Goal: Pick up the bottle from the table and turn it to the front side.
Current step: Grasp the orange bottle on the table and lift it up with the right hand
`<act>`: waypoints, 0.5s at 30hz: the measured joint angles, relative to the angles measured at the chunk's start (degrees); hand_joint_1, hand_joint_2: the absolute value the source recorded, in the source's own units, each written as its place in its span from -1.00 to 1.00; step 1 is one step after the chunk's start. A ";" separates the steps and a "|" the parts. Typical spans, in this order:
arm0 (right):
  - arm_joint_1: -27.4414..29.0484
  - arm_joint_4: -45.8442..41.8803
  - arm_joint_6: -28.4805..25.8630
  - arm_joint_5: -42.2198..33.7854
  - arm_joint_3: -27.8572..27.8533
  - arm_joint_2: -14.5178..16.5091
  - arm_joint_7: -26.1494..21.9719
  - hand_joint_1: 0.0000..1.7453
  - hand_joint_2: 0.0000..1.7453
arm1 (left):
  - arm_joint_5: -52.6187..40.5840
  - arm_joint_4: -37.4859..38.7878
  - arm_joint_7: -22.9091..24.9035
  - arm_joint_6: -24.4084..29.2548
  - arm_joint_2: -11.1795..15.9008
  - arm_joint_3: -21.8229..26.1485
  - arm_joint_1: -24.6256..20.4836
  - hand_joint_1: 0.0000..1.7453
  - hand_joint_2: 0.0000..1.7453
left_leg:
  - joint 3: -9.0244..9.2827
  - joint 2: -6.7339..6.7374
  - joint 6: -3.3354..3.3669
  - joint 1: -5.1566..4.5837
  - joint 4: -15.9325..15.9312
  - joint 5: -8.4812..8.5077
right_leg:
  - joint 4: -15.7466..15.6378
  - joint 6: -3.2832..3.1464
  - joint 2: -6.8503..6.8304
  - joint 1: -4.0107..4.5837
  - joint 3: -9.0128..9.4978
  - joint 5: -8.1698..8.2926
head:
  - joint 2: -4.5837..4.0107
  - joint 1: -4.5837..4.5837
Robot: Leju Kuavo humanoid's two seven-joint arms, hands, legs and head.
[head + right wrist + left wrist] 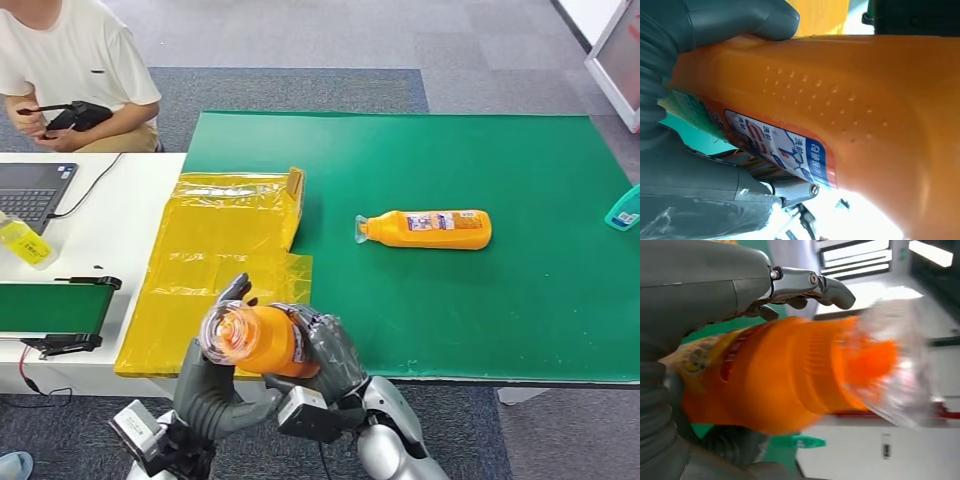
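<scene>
The dark fingers (226, 292) of the left hand (207, 385) stand open beside the neck end of an orange plastic bottle with a clear cap (260, 340), and its thick grey thumb is on the other side, so this hand is not clamped on the bottle. From the other side the right hand (332, 355) wraps the bottle's body, fingers closed tight against the orange plastic. In the right wrist view a grey thumb (742, 20) lies on the dimpled orange surface, just beside a blue, white and red label (783, 150) printed with Chinese characters; the small print is too blurred to read in full.

The bottle is held in the air by the right hand alone, in front of the near edge of the green table mat (453, 320) and above the corner of the crumpled yellow plastic bag (219, 260). Its long axis lies roughly level, with the clear cap pointing toward the robot's left and slightly up toward the head camera; the base is hidden in the right hand.

Farther out, a 2nd orange bottle with a label strip (426, 229) lies on its side on the mat, cap toward the left. A teal object (625, 210) sits at the mat's right edge. On the white table (113, 210) to the left are a laptop (34, 190) and a small yellow bottle (26, 243). A person in a white shirt (72, 60) sits behind it holding a black controller (75, 116).
</scene>
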 joint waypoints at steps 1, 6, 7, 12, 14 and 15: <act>0.14 -0.51 -0.71 0.81 0.06 0.01 -0.21 1.00 1.00 | 0.54 0.25 0.59 0.24 0.04 0.02 0.04 -1.00 1.00 | 0.00 0.00 0.00 0.00 0.00 0.00 | 0.00 0.00 0.00 0.00 0.00 0.00 | 0.00 -0.01; 0.30 -2.52 -5.70 6.53 0.87 0.03 -0.59 1.00 1.00 | 3.27 2.15 1.82 0.30 0.24 0.12 0.13 -1.00 1.00 | 0.00 0.00 0.00 0.00 0.00 0.00 | 0.00 0.00 0.00 0.00 -0.01 0.00 | 0.00 -0.01; 0.30 -2.75 -6.21 7.25 1.12 0.03 -0.54 1.00 1.00 | 3.43 2.55 1.88 0.23 0.28 0.12 0.13 -1.00 1.00 | 0.00 0.00 0.00 0.00 0.00 0.00 | 0.00 0.00 0.00 0.00 -0.01 0.00 | 0.00 -0.01; 0.29 -3.01 -7.54 9.24 2.08 0.03 -0.04 1.00 1.00 | 2.35 3.98 1.91 0.39 0.41 -0.09 -0.10 -1.00 1.00 | 0.00 0.00 0.00 0.00 0.00 0.00 | 0.00 0.00 0.00 0.00 -0.01 0.00 | 0.00 -0.01; 0.30 -3.01 -7.82 9.55 2.39 0.03 0.11 1.00 1.00 | 1.26 4.25 1.88 0.91 0.49 -0.34 -0.27 -1.00 1.00 | 0.00 0.00 0.00 0.00 0.00 0.00 | 0.00 0.00 0.00 0.00 -0.01 0.00 | 0.00 -0.01; 0.30 -3.01 -7.97 9.72 2.54 0.03 0.21 1.00 1.00 | 0.27 4.33 1.83 1.38 0.54 -0.52 -0.38 -1.00 1.00 | 0.00 0.00 0.00 0.00 0.00 0.00 | 0.00 0.00 0.00 0.00 -0.01 0.00 | 0.00 0.00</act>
